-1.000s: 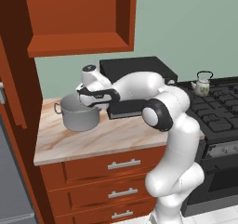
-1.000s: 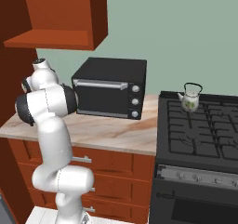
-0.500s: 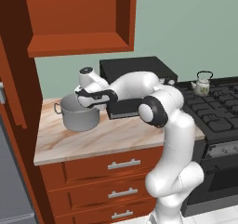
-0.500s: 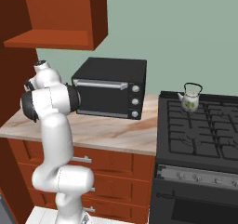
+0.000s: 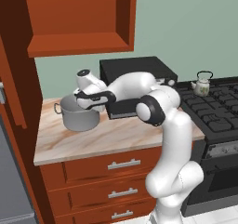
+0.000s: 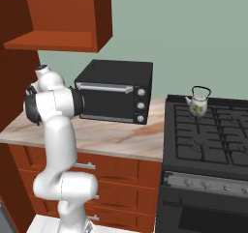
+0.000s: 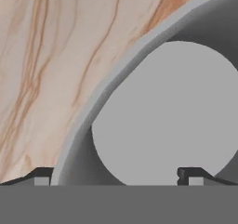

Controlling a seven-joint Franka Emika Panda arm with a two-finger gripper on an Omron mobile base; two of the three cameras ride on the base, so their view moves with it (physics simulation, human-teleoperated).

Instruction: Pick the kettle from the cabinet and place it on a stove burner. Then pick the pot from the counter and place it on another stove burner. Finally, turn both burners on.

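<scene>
The grey pot (image 5: 80, 118) stands on the marbled counter (image 5: 102, 137) left of the toaster oven. My gripper (image 5: 87, 108) hangs over the pot's right rim, pointing down. It is open. In the hand view the pot rim (image 7: 116, 79) curves between the two fingertips (image 7: 189, 173), one outside the wall and one over the pot's bare grey floor (image 7: 172, 121). The gripper (image 7: 116, 174) holds nothing. The cream kettle (image 5: 202, 83) with leaf print sits on the stove's back left burner (image 6: 197, 102). The wall cabinet (image 5: 79, 18) is open and its shelf is bare.
A black toaster oven (image 6: 116, 89) stands on the counter right behind my forearm. The open cabinet door (image 5: 11, 56) hangs at the far left. The black range (image 6: 208, 130) with its knob strip (image 6: 206, 183) fills the right side. Drawers (image 5: 121, 165) lie below the counter.
My arm has stretched a little further left, carrying the hand slightly left over the pot. The pot and the kettle have stayed where they were.
</scene>
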